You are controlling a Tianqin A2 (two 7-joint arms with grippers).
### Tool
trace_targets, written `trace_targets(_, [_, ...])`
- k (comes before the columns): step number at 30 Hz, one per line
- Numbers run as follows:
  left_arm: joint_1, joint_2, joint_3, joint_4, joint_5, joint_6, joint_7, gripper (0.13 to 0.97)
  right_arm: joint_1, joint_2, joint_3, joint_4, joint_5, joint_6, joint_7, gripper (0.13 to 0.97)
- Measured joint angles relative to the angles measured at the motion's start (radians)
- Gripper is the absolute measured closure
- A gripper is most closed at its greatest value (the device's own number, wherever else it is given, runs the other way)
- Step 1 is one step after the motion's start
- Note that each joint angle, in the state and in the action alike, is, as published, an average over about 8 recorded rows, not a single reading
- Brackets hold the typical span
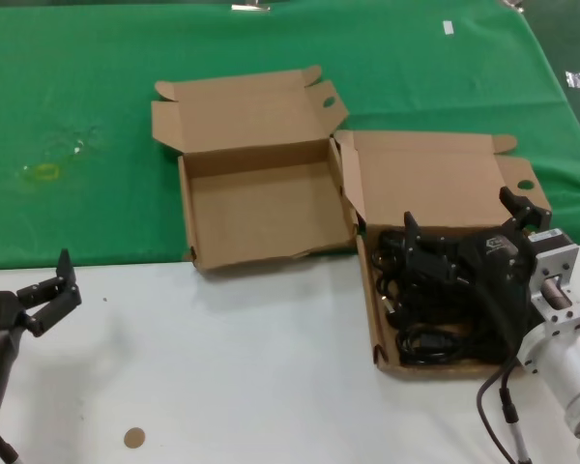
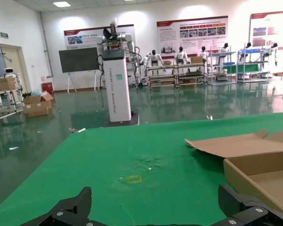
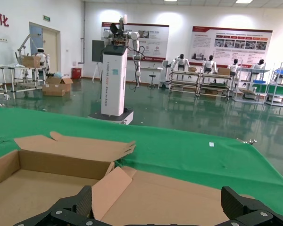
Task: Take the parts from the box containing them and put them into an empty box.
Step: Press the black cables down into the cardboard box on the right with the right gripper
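Note:
Several black power cords [image 1: 428,342] lie tangled in the right-hand cardboard box [image 1: 376,319], whose plain lid [image 1: 435,179] leans back. My right gripper [image 1: 464,217] hovers open just above those cords, nothing between its fingers; its wrist view shows the lid [image 3: 188,197] right behind the right gripper [image 3: 155,207]. The empty box [image 1: 261,208] with the wavy-edged lid flap sits to the left of it, and also shows as the empty box [image 3: 33,188] and the empty box [image 2: 264,169]. My left gripper [image 1: 48,290] waits open at the table's near left, the left gripper [image 2: 155,207] facing the green cloth.
A green cloth [image 1: 97,106] covers the far half of the table; the near half is white [image 1: 232,387]. A small brown disc [image 1: 134,438] lies near the front edge. A yellowish mark [image 1: 44,172] shows on the cloth at left.

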Motion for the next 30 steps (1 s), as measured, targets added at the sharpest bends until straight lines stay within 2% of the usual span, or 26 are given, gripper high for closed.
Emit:
trace_targets(7, [0.0,0.0,0.0,0.0,0.0,0.0,0.0,0.179,0.001,0.033,-0.039,0.005,0.032,0.038,0.002,0.129])
trace_targets(12, [0.0,0.0,0.0,0.0,0.0,0.0,0.0,0.239,0.012,0.134,-0.141,0.029,0.144,0.129,-0.018,0.129])
trace_targets(17, [0.0,0.0,0.0,0.0,0.0,0.0,0.0,0.298,0.048,0.3,-0.272,0.074,0.3,0.202,-0.051,0.129])
trace_targets(23, [0.0,0.0,0.0,0.0,0.0,0.0,0.0,0.442,0.161,0.544,-0.449,0.116,0.457,0.195,-0.045,0.129])
trace_targets(26, [0.0,0.0,0.0,0.0,0.0,0.0,0.0,0.489,0.251,0.658,-0.548,0.122,0.485,0.141,-0.003,0.129])
trace_targets(29, [0.0,0.0,0.0,0.0,0.0,0.0,0.0,0.489,0.364,0.759,-0.653,0.117,0.45,0.046,0.077,0.129])
trace_targets(30, [0.0,0.0,0.0,0.0,0.0,0.0,0.0,0.517,0.405,0.787,-0.686,0.114,0.428,0.007,0.109,0.129])
